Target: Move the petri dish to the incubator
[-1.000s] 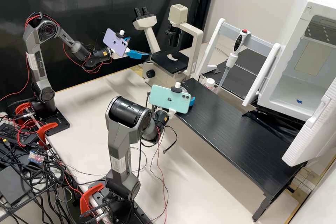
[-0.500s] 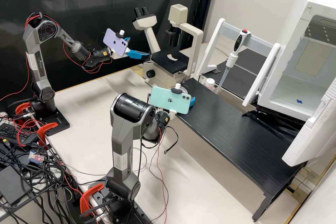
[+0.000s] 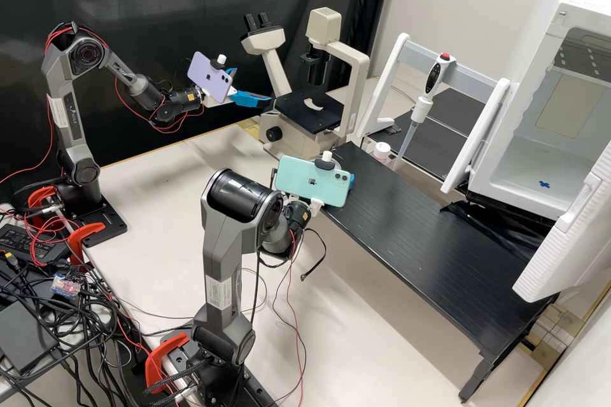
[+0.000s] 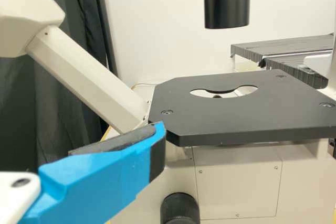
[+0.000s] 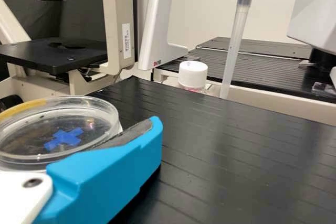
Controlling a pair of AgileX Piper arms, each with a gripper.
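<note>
Petri dish (image 5: 58,129), clear, lying level at the left of the frame in the right wrist view, near the edge of the black slatted worktop (image 5: 231,156). Blue cross (image 5: 64,138) seen through the clear dish, presumably a mark for its starting place. Right gripper (image 5: 126,156), jaws spread wide, one blue finger alongside the dish; whether its pad touches the rim cannot be told. Low, flat approach, judged to suit a shallow round thing taken by its sides. White-capped bottle (image 5: 192,74) and pipette (image 5: 234,45) at upper centre, well apart from the dish.

High view: incubator (image 3: 547,19) at the upper right, door open, presumably to admit the dish. Second blue cross (image 3: 544,184) on its floor, likely the setting-down mark. Left gripper (image 3: 252,85) at upper centre, jaws parted and holding nothing, beside the microscope (image 3: 356,76); probably waiting out of the way.

Left wrist view: bare microscope stage (image 4: 226,119) at centre right, beyond one blue finger (image 4: 100,177). Next need, by judgement: an even, gentle closing on the rim, then a level lift.
</note>
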